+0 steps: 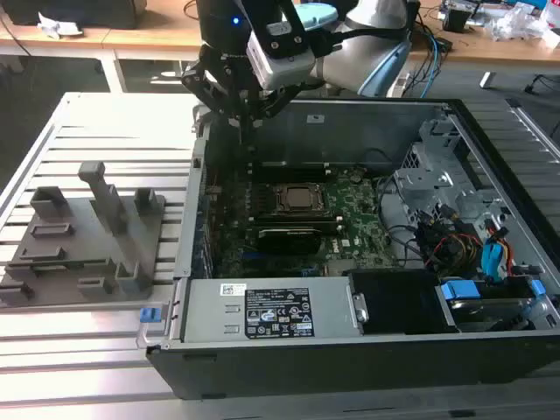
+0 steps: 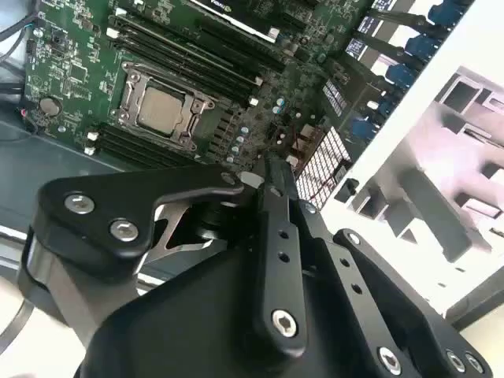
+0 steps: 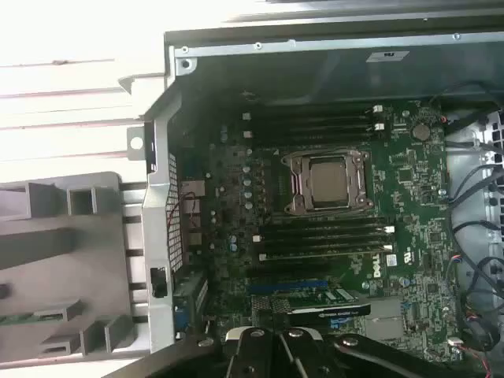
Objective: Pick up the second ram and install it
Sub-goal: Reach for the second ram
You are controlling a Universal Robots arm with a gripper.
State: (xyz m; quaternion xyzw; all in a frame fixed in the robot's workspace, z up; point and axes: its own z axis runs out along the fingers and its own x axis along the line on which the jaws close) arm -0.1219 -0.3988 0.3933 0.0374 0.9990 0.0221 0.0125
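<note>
A thin green strip that looks like the second ram (image 3: 16,319) lies in a slot of the grey holder block (image 1: 87,236), on the exterior view's left. My gripper (image 1: 240,118) hangs over the back left corner of the open computer case (image 1: 350,350), above and apart from the motherboard (image 1: 350,206). Its fingers stand together in both wrist views, and I see nothing between them (image 2: 266,169) (image 3: 272,346). Dark ram slots (image 3: 323,240) run along both sides of the CPU socket (image 3: 327,181).
A graphics card (image 3: 323,303) sits near the ram slots. Drive bays and coloured cables (image 1: 472,254) fill the case on the exterior view's right. The power supply (image 1: 271,311) lines its front. The case's metal side wall (image 3: 161,236) stands between holder and motherboard.
</note>
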